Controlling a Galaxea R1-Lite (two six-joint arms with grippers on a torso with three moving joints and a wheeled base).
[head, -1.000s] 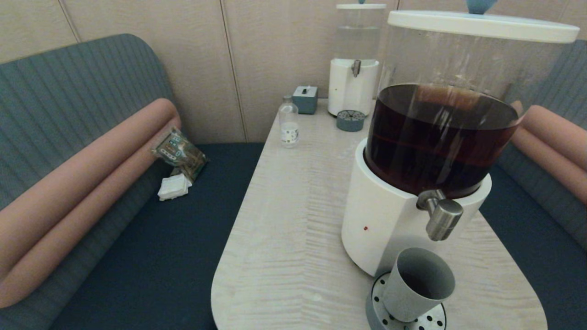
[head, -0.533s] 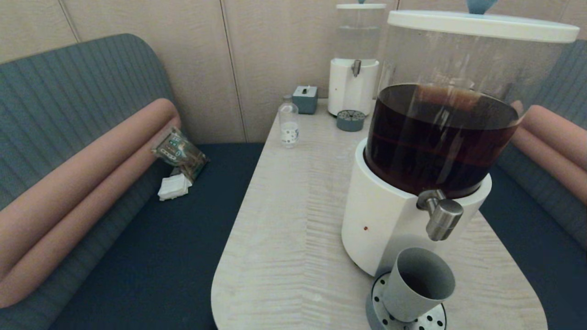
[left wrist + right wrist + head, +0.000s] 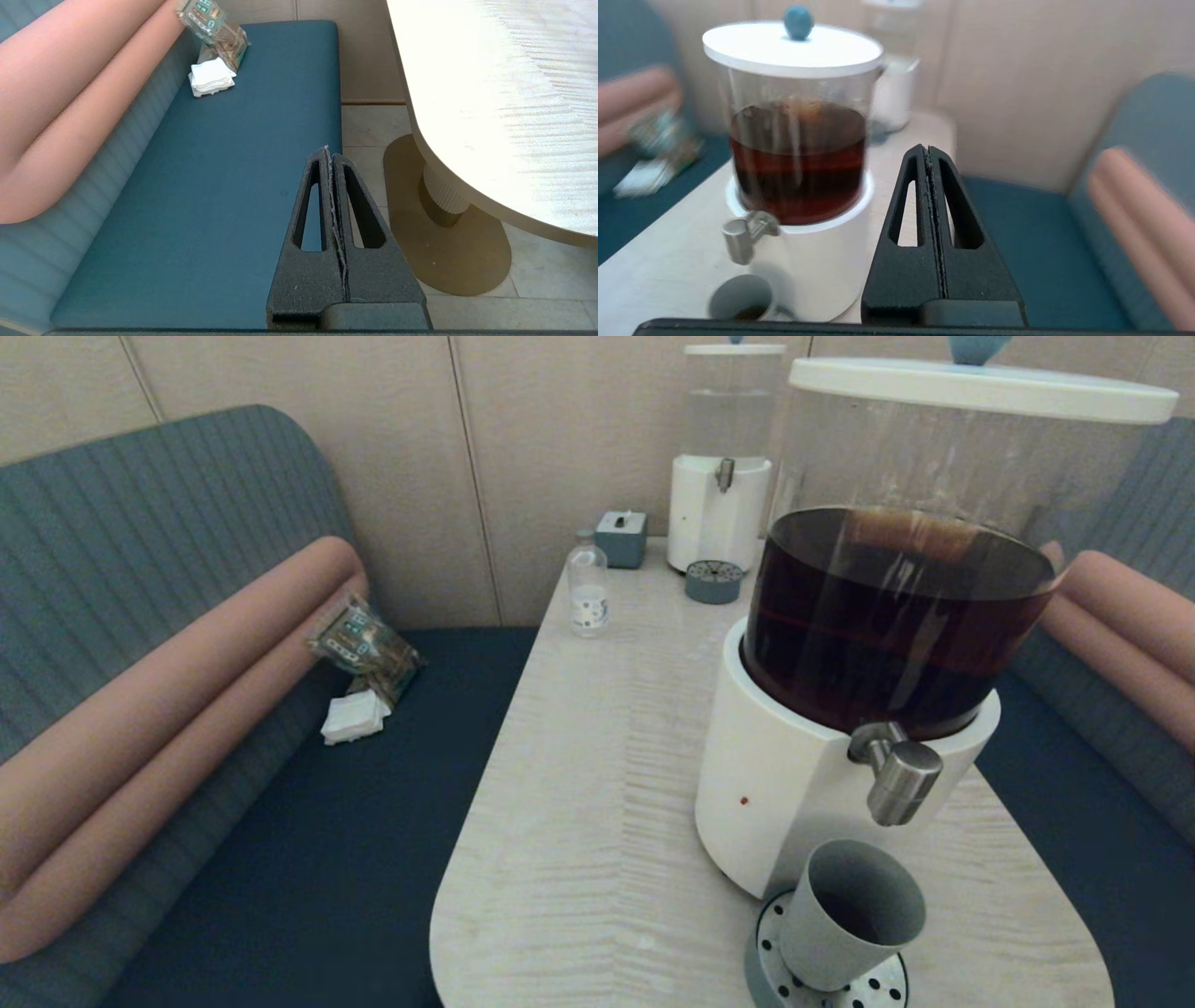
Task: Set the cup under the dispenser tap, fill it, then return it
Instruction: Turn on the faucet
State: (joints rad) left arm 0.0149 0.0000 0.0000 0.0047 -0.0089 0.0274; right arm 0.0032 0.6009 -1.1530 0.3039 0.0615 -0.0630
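the desk point(image 3: 597, 784) carries the large dispenser point(image 3: 794, 793) with its dark brown tank near the robot's right front corner. the dispenser tap point(image 3: 901, 784) juts out toward the robot, and the cup point(image 3: 845, 915) stands upright on the perforated drip tray point(image 3: 775, 971) just below it, mouth open upward, its long axis vertical. a little dark liquid seems to sit in its bottom in the right wrist view, so filling looks barely begun or unfinished.

the right gripper point(image 3: 930, 154), fingers clenched together on nothing, hovers off the desk's right side; the cup point(image 3: 738, 301) lies forward, lower and toward the robot's left of it. the left gripper point(image 3: 329, 154), fingers likewise pressed together and empty, hangs over the blue bench point(image 3: 210, 186), well apart from the cup. the right arm is clearly nearer for any grasp, and its fingers would need to spread first.
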